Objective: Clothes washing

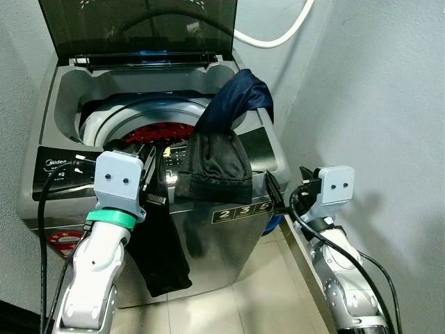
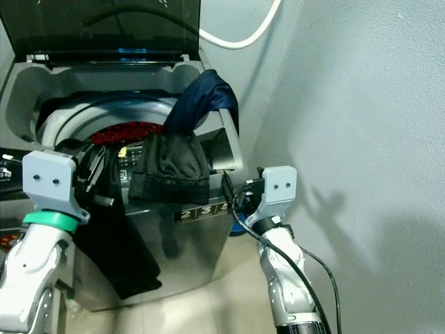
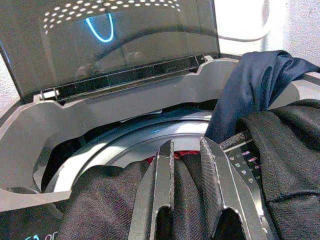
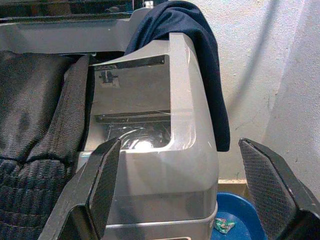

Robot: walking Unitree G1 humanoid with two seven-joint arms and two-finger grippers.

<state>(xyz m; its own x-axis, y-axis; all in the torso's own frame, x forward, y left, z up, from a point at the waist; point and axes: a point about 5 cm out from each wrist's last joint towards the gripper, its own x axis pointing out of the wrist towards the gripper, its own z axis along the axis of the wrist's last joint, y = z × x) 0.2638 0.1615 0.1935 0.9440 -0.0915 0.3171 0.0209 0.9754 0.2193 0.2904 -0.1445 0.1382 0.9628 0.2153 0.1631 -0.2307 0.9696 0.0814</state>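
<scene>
Left gripper (image 3: pixel 187 165), fingers nearly together on the black garment (image 1: pixel 163 250) at the washer's (image 1: pixel 229 236) 6 o'clock rim: lift high before swinging toward the drum (image 1: pixel 149 118), while your right gripper (image 4: pixel 182 185) hangs spread apart.

Washer lid (image 1: pixel 139 28) top cut off

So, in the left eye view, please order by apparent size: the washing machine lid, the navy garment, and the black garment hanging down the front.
1. washing machine lid
2. black garment, hanging down the front
3. navy garment; partly hidden, so its rank against the black one is unsure.
</scene>
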